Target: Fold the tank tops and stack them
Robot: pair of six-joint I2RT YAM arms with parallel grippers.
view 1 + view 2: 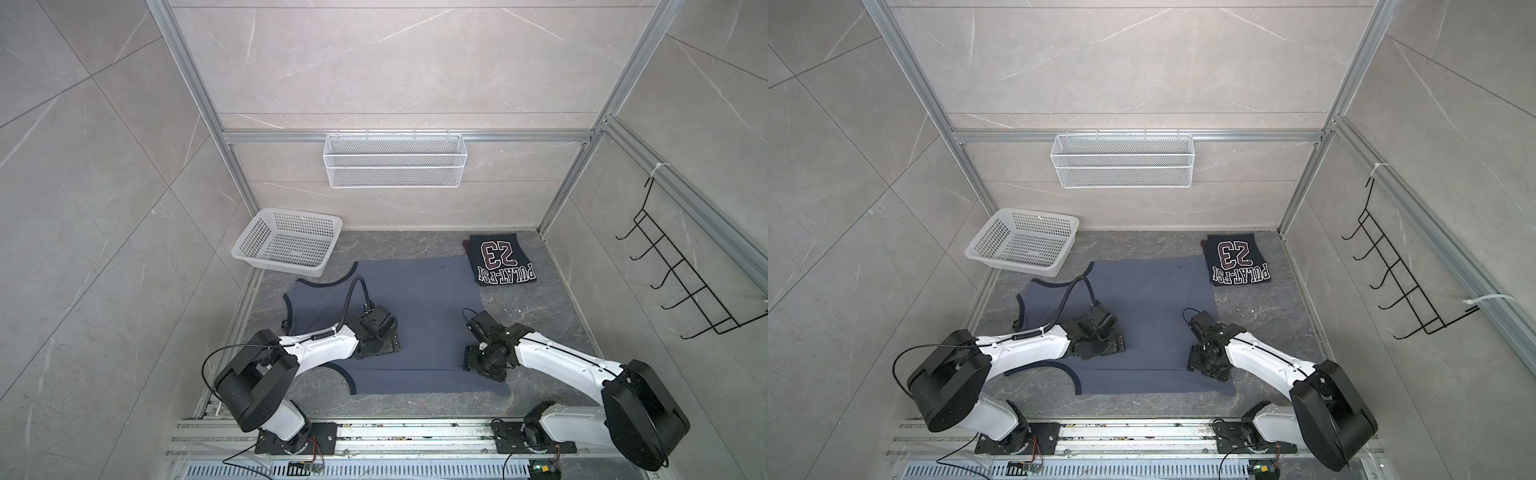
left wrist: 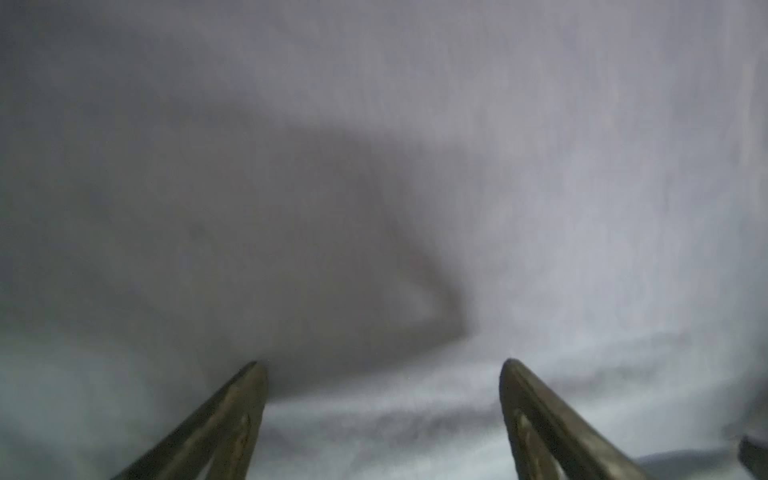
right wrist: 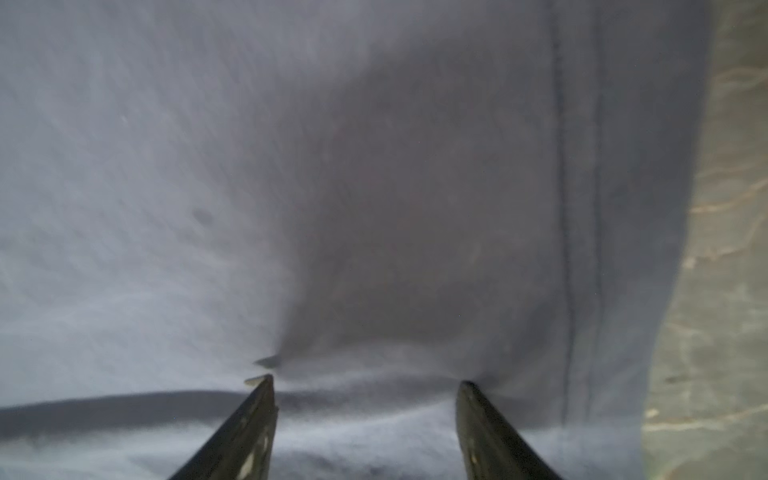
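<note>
Slate blue-grey tank top (image 1: 415, 291) lies flat on the table (image 1: 540, 332). Its long axis runs side to side in both top views, with the straps on the left arm's side and the hem on the right arm's.

Left gripper (image 2: 382, 365) is spread, with its tips down on the cloth near the strap end. Right gripper (image 3: 365, 380) is also spread. Its tips dimple the cloth just inside the hem seam and pinch nothing that we can see.

Both sit on the near half, in 1 line parallel to the long axis, so we judge the next fold goes from the near edge away to the far edge.

Navy tank top (image 1: 500, 259) is folded at the far right corner, apart from the grey one. The right arm is nearer to it for stacking.
</note>
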